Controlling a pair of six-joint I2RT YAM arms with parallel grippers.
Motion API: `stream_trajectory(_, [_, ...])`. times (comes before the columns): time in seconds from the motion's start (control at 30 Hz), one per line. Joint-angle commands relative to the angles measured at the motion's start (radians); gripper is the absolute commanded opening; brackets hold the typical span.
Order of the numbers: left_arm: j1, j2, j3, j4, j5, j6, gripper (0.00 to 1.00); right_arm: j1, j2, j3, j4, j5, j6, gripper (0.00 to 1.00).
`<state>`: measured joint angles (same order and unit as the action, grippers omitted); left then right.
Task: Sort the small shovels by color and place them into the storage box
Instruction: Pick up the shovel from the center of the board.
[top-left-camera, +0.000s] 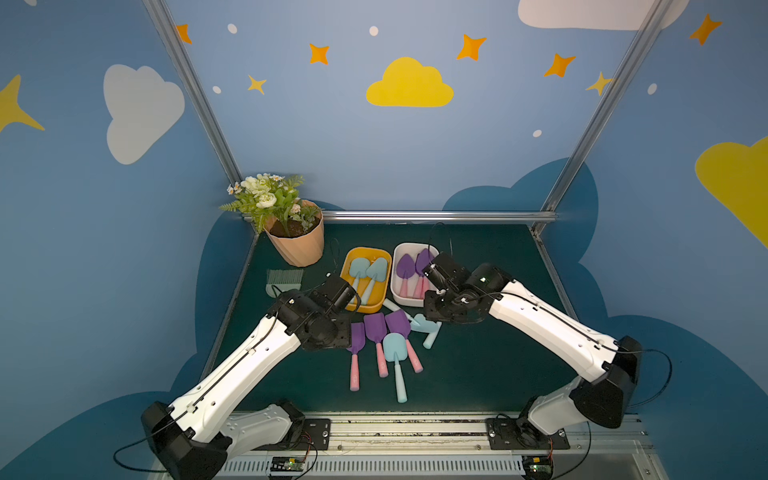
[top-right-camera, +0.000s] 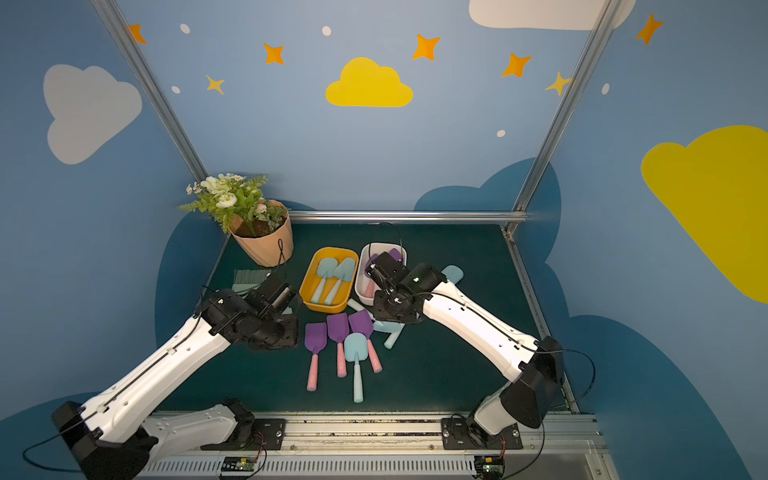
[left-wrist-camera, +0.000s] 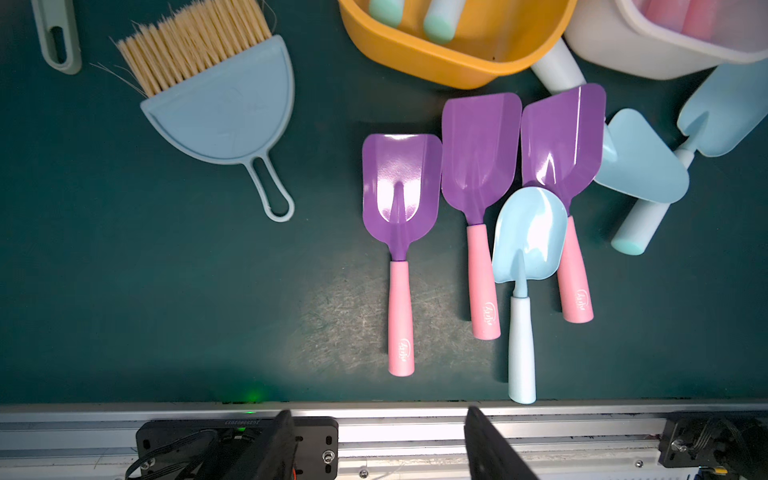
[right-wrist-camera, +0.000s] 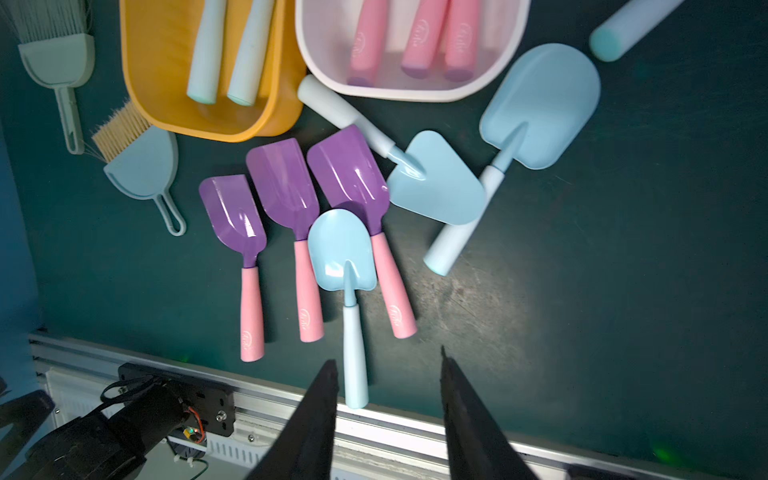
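Purple-bladed shovels (top-left-camera: 405, 267) lie in the white tub (top-left-camera: 405, 300) and pale blue shovels (top-left-camera: 358, 268) in the yellow-orange tub (top-left-camera: 370, 306), so we read the colour rule as already set. Just near of the tubs, three loose purple shovels (left-wrist-camera: 480, 153) rest side by side on the green mat (left-wrist-camera: 166, 311), pink handles pointing near and free to pinch. A blue shovel (left-wrist-camera: 530, 232) lies across the rightmost pink handle, so we judge it should go first. More blue trowels (right-wrist-camera: 436, 183) crowd to the right. Our left gripper (left-wrist-camera: 378, 411) hovers spread and empty; our right gripper (right-wrist-camera: 387, 355) is spread too, holding nothing, high above the mat
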<state>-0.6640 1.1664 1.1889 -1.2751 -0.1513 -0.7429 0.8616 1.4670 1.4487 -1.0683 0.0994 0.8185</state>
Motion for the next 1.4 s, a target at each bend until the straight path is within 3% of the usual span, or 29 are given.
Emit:
stream_trajectory(0.0, [-0.050,0.029,-0.034,-0.001,-0.012,-0.096,0.58,-0.012,-0.094,-0.055,0.002,0.062,0.012,0.42])
stream_trajectory(0.47, [-0.143,0.164,-0.207,0.163,0.082,-0.166,0.62,-0.052,-0.385,-0.277,0.016,0.117,0.005,0.43])
stream_trajectory(0.97, [-0.153,0.291,-0.302,0.298,0.142,-0.124,0.69,-0.068,-0.394,-0.309,0.022,0.105,0.001,0.43])
stream_trajectory(1.37, [-0.144,0.391,-0.336,0.359,0.144,-0.081,0.57,-0.073,-0.395,-0.327,0.022,0.098,-0.004,0.43])
